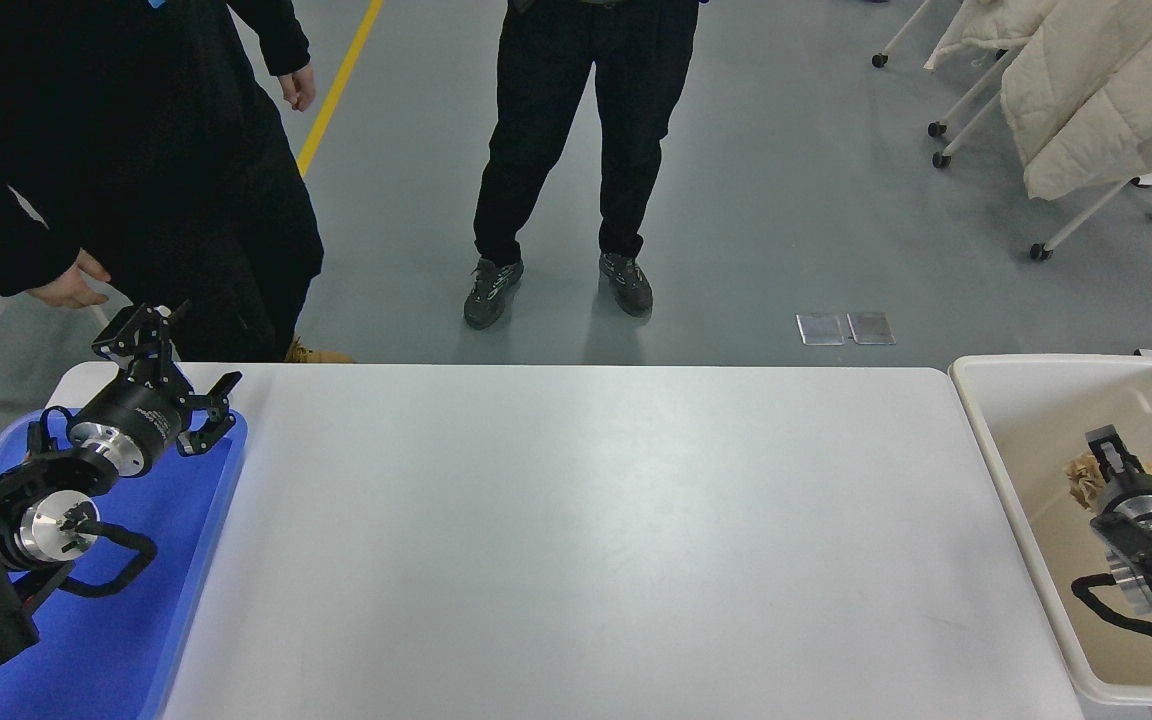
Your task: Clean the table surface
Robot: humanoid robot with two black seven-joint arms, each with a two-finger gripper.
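Note:
The table surface (576,540) is a wide white top with nothing lying on it. My right gripper (1106,452) reaches into the cream-white bin (986,440) at the right edge. A crumpled brown paper wad (1081,480) shows just left of its tip, touching or very close; whether it is still held cannot be told. My left gripper (176,365) is open and parked over the far end of the blue tray (136,640) at the lower left.
One person in black leans in at the table's far left corner, a hand (66,290) just beyond my left gripper. Another person (576,150) stands behind the far edge. Coat racks (1086,90) stand at the back right.

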